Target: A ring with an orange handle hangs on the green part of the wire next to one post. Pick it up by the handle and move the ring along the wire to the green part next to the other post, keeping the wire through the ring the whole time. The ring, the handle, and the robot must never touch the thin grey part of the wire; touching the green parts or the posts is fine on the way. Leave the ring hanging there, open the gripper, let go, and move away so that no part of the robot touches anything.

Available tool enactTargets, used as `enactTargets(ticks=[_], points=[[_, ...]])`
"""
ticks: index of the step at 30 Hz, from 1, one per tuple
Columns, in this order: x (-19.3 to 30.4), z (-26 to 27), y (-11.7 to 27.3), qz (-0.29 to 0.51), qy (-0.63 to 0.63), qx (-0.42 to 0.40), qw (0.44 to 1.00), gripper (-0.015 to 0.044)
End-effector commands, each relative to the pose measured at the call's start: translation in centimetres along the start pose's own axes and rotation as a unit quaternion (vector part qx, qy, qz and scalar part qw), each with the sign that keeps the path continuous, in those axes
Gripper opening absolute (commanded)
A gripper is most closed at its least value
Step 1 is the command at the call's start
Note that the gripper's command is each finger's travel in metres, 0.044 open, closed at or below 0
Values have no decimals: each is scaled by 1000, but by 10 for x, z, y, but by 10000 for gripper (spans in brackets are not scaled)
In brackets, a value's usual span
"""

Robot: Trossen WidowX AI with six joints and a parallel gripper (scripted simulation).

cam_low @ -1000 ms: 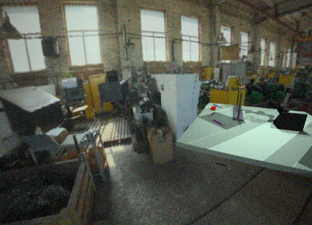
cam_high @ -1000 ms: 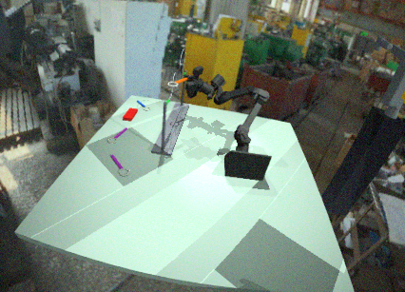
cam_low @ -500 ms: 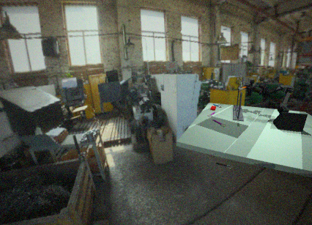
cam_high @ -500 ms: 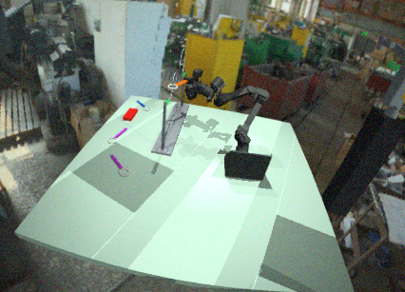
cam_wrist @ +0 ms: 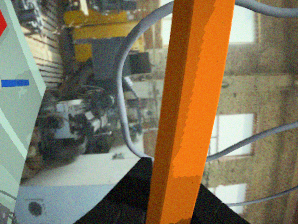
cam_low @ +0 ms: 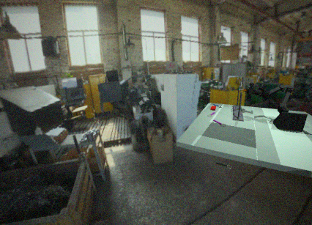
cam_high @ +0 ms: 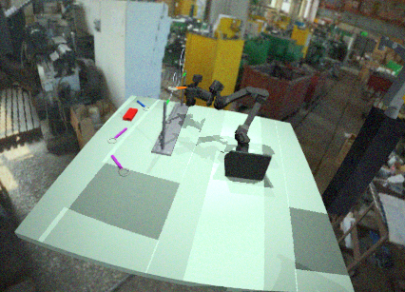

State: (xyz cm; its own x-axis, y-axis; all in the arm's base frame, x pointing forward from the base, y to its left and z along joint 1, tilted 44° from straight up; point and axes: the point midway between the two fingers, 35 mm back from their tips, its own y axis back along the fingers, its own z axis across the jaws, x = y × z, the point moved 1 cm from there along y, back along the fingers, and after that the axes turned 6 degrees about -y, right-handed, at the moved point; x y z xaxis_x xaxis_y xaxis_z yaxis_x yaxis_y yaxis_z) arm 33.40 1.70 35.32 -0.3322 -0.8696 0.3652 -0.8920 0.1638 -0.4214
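Note:
The orange handle (cam_high: 180,87) (cam_wrist: 192,100) is between the fingers of my gripper (cam_high: 185,87) (cam_wrist: 156,168), which is shut on it, high above the table. The pale ring (cam_high: 172,88) shows at the handle's far end in the top view; it is out of the wrist view. The grey wire (cam_wrist: 120,80) winds in wide curves behind the handle in the wrist view. One green part (cam_high: 167,102) is at the top of the near post (cam_high: 163,127); another green spot (cam_high: 184,74) is farther back and higher. Whether the wire runs through the ring is too small to tell.
The posts' grey base (cam_high: 163,147) stands on the table. A red block (cam_high: 129,114) (cam_low: 213,108), a blue-handled ring (cam_high: 141,103) and two purple-handled rings (cam_high: 121,134) (cam_high: 117,162) lie left of it. My arm's dark base block (cam_high: 247,165) is to the right.

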Motion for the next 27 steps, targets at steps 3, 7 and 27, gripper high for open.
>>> enactTargets(ticks=[3, 7, 27], points=[[0, 21, 3, 10, -56, -34, 998, -150], [-1, 33, 4, 11, -92, -53, 994, -150], [-23, 101, 20, 17, -312, -159, 937, -150]])
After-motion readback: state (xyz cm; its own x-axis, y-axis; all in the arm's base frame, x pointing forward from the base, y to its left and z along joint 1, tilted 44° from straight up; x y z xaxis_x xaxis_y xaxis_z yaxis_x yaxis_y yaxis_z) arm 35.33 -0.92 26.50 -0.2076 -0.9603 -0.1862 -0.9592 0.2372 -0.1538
